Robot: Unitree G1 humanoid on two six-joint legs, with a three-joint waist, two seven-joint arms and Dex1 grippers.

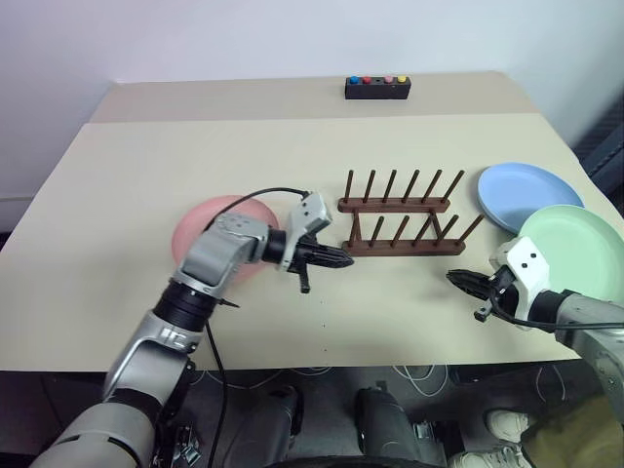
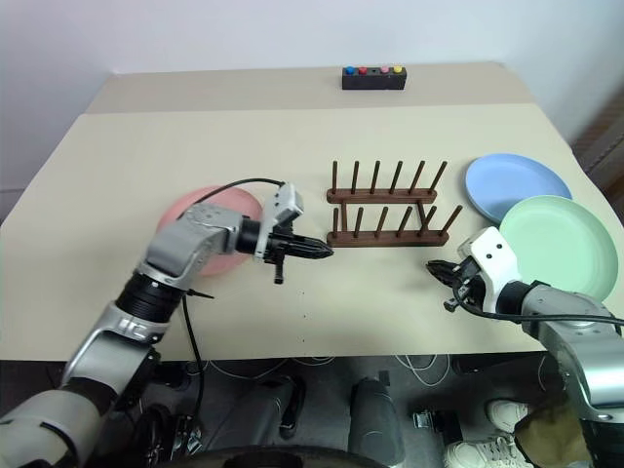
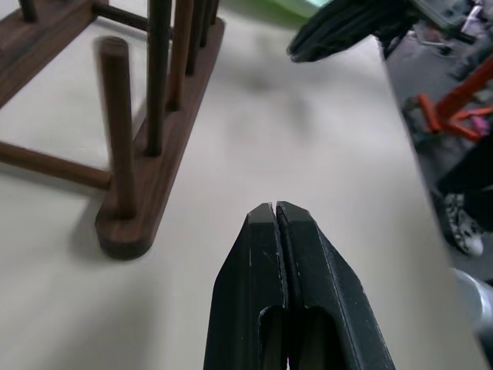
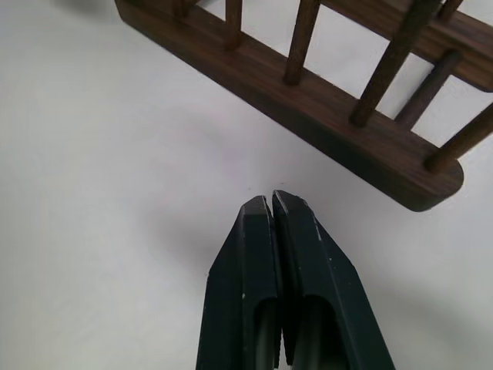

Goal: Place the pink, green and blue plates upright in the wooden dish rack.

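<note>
The wooden dish rack (image 1: 405, 249) stands empty in the middle of the table. The pink plate (image 1: 195, 226) lies flat to its left, partly under my left forearm. On the right, the blue plate (image 1: 526, 193) lies flat, and the green plate (image 1: 575, 249) overlaps its near edge. My left gripper (image 1: 341, 258) is shut and empty, pointing at the rack's left end (image 3: 123, 223), just short of it. My right gripper (image 1: 456, 278) is shut and empty, low over the table near the rack's right end (image 4: 308, 108), beside the green plate.
A small black box with coloured buttons (image 1: 377, 88) sits at the table's far edge. Bare tabletop (image 1: 390, 312) lies between the rack and the front edge. The green plate reaches close to the table's right edge.
</note>
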